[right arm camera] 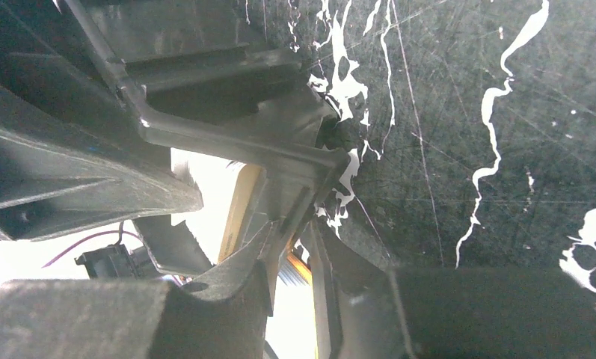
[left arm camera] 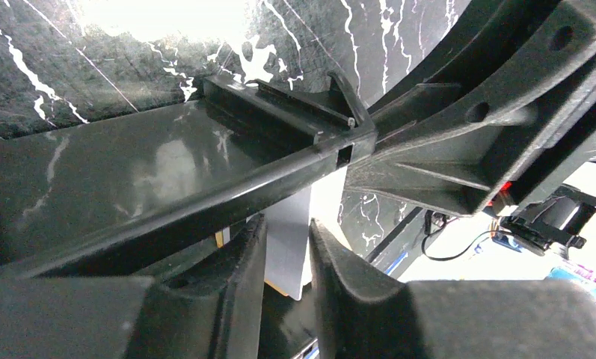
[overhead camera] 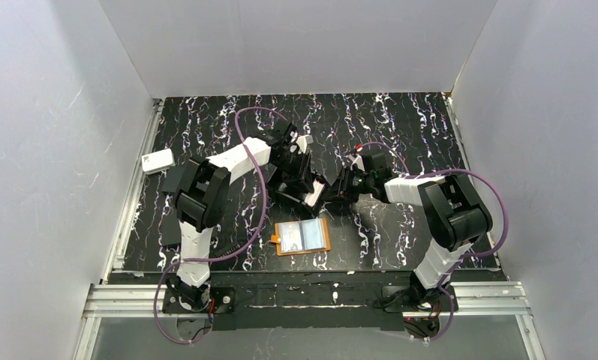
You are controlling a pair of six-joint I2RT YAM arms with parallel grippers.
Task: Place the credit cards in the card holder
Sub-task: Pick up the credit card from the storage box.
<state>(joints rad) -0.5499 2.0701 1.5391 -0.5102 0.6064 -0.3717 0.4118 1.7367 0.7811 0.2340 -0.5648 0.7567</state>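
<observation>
Judging progress, we see the card holder (overhead camera: 303, 237) lying open on the bench (overhead camera: 401, 120), near the arms and apart from both claws. Whether its pale pockets hold any card, we cannot tell. The left claw (left arm camera: 287, 223) has a pale credit card (left arm camera: 289, 258) between its fingers at the black tray (left arm camera: 280, 112), grip uncertain. The right claw (right arm camera: 293, 239) is clenched on the tray's rim. Carrying and inserting remain. No writing is legible.
</observation>
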